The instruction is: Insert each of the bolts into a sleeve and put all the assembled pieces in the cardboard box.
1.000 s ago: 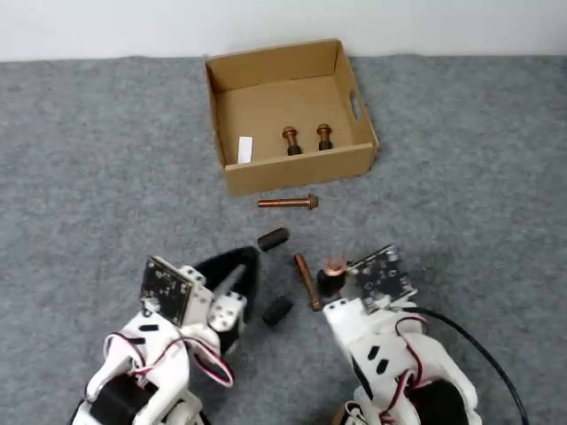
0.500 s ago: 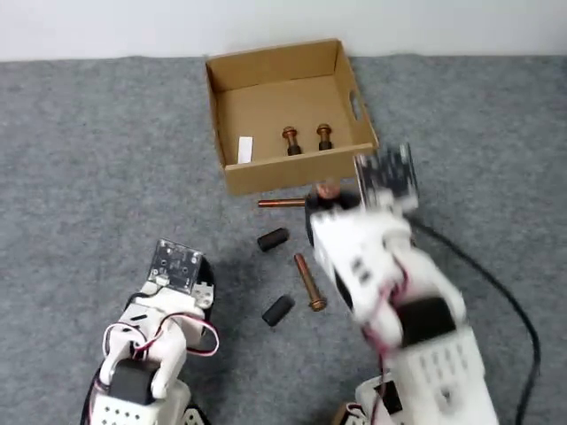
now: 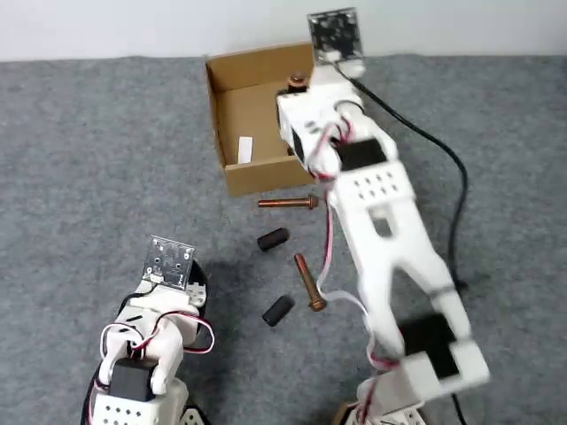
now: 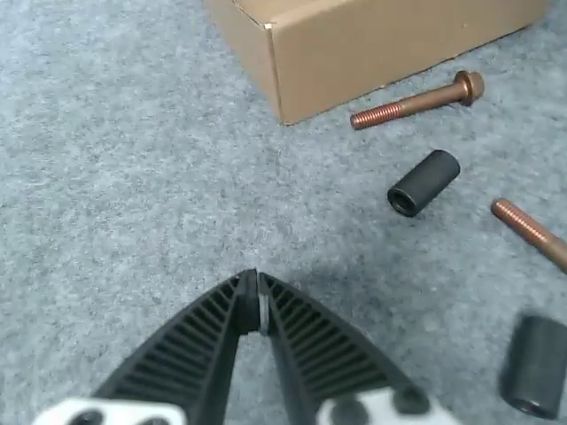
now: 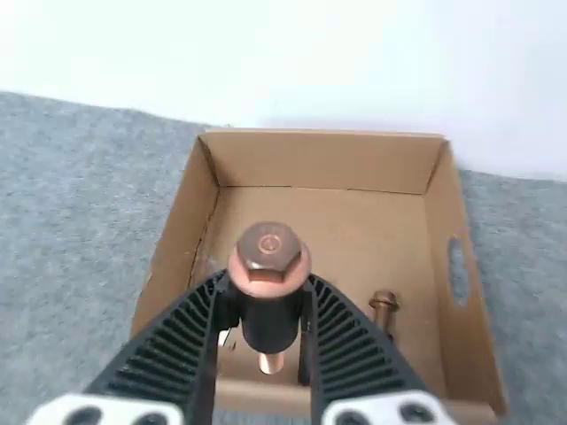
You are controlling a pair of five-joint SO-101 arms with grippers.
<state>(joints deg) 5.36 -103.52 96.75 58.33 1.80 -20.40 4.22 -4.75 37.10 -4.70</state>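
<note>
A sleeved bolt (image 5: pixel 268 266) is clamped in the right gripper (image 5: pixel 266 305) above the cardboard box (image 5: pixel 323 159) (two assembled pieces (image 5: pixel 383 310) inside); the left gripper (image 4: pixel 252 297) is closed on nothing; a loose bolt (image 4: pixel 416 102) and black sleeve (image 4: pixel 423 181) are seen nearby.

Right arm (image 3: pixel 376 190), left arm (image 3: pixel 142 350): white plastic shells, black motor blocks, red-and-white wire loops. Thick black cable (image 3: pixel 462 195) off right arm. Right wrist board (image 3: pixel 335 34), left wrist board (image 3: pixel 169 262): square, dark. Fingers (image 4: pixel 208 336) black, ribbed, tapering.
</note>
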